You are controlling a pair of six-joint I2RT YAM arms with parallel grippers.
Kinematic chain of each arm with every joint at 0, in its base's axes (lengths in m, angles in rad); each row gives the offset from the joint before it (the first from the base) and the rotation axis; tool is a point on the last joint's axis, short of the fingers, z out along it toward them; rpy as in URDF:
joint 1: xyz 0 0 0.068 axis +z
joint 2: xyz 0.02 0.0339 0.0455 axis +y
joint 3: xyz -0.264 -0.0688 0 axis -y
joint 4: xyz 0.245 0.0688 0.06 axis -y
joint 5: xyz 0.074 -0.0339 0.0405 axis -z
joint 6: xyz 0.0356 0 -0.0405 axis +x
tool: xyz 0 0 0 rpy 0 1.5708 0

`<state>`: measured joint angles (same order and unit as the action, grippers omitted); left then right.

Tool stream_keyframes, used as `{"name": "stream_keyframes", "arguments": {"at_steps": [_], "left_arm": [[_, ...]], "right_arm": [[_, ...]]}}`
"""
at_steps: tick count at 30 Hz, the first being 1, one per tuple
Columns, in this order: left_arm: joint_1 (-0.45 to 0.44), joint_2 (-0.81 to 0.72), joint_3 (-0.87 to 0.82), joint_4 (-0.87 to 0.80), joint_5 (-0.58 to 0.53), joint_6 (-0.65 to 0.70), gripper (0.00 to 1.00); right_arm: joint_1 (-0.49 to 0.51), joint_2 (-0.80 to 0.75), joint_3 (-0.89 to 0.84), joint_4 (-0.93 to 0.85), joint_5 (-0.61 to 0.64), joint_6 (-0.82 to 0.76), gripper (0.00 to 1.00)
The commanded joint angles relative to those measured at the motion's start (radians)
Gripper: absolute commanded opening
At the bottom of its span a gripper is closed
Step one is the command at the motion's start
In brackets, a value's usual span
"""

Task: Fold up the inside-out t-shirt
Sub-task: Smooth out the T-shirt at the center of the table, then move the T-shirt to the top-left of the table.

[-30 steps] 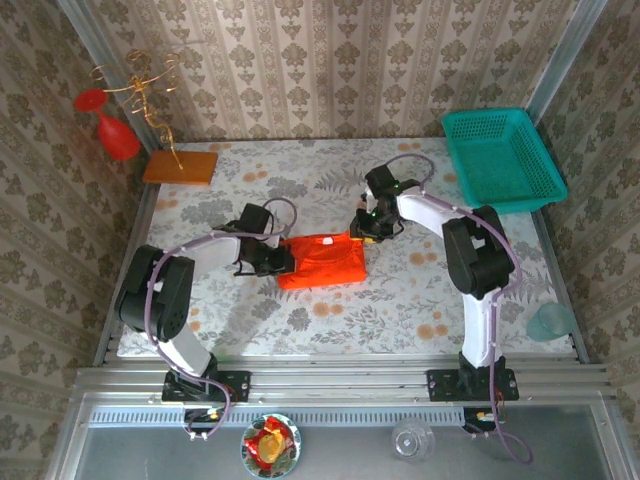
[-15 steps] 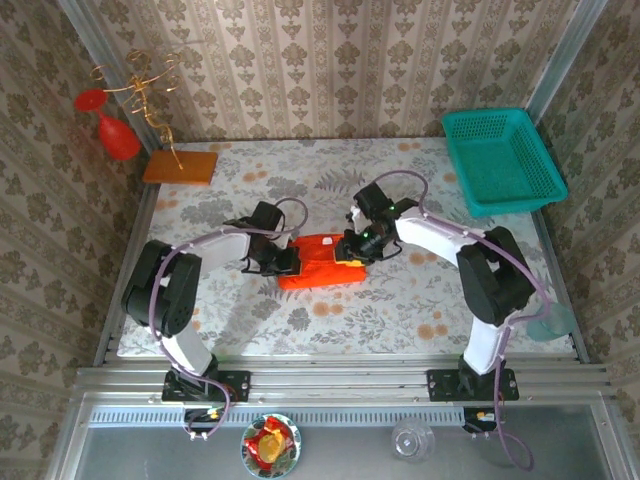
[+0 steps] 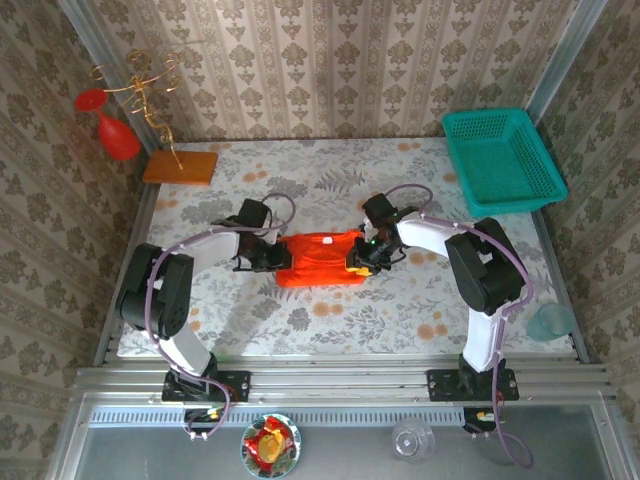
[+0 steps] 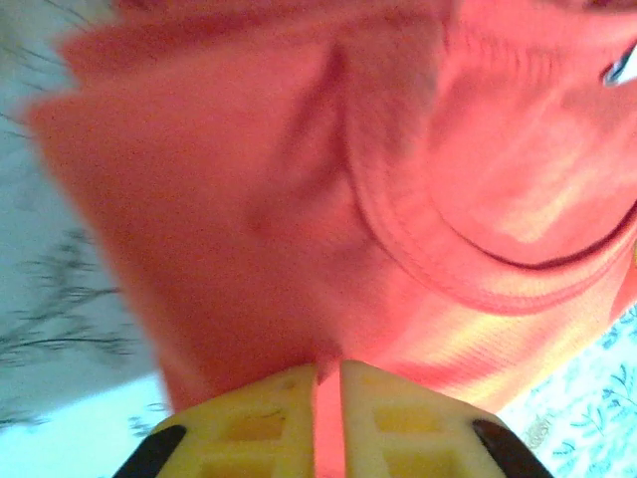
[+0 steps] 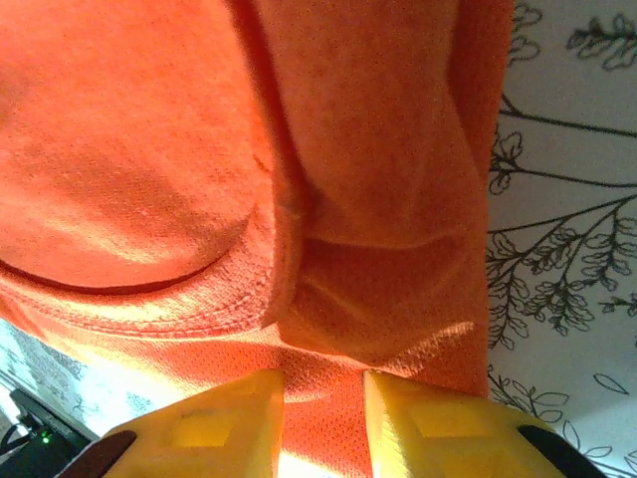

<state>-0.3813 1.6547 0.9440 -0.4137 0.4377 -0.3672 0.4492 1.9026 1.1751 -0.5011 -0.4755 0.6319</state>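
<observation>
We see left arm (image 3: pixel 205 245) and right arm (image 3: pixel 432 228) bent inward, low over the surface (image 3: pixel 330 190). Left fingers (image 4: pixel 261 418) and right fingers (image 5: pixel 221 426) are each slightly open at the shirt (image 3: pixel 322 262).

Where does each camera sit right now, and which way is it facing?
Top external: above and behind the arm bases, looking down at the table; both arms show, left gripper and right gripper at the t-shirt ends.
Left wrist: on the left arm, looking past its yellow fingers at t-shirt cloth.
Right wrist: on the right arm, past its fingers, at t-shirt and table.
Shared: the t-shirt.
</observation>
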Motion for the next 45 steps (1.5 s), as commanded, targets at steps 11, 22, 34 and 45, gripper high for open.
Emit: {"name": "stream_keyframes", "arguments": {"at_steps": [11, 22, 34, 45], "left_arm": [[0.063, 0.091, 0.148, -0.079, -0.116, 0.08, 0.44], [0.055, 0.149, 0.157, -0.064, -0.057, 0.07, 0.48], [-0.019, 0.181, 0.168, -0.036, -0.037, 0.032, 0.41], [-0.016, 0.185, 0.169, -0.062, -0.093, 0.046, 0.07]], "right_arm": [[0.003, -0.01, -0.029, 0.005, 0.023, 0.015, 0.29], [0.005, -0.01, -0.053, 0.008, 0.035, 0.015, 0.28], [0.005, 0.009, -0.039, 0.012, 0.03, 0.012, 0.27], [0.004, -0.023, -0.028, 0.004, 0.036, 0.01, 0.31]]}}
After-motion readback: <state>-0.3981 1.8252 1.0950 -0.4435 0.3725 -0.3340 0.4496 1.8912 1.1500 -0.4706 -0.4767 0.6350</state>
